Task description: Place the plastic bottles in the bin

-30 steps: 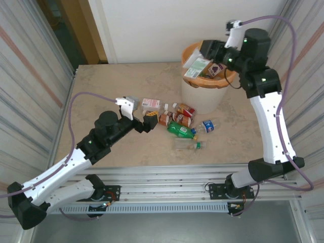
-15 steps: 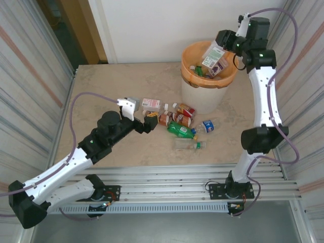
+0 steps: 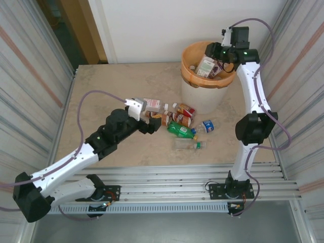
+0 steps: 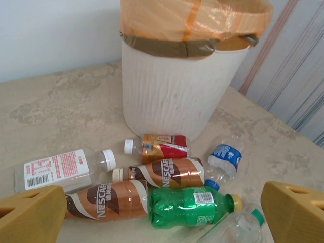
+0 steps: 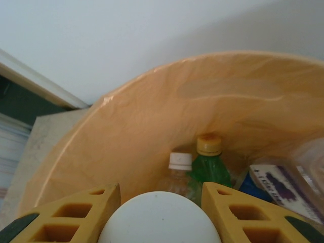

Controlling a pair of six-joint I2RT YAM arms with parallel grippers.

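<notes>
Our right gripper has its yellow fingers closed on either side of a labelled bottle, whose rounded white end fills the gap between them in the wrist view. It hangs over the open mouth of the bin, and below it in the orange liner lie a green bottle with a yellow cap and a clear one with a white cap.

Our left gripper stands wide open and holds nothing. It is high above the table, facing the bottles on it: a green bottle between the fingers, two brown Nescafé bottles beside it, and a white-capped clear bottle to the left. Beyond these lie a red-labelled bottle and a blue-labelled bottle, close to the bin's white wall.
</notes>
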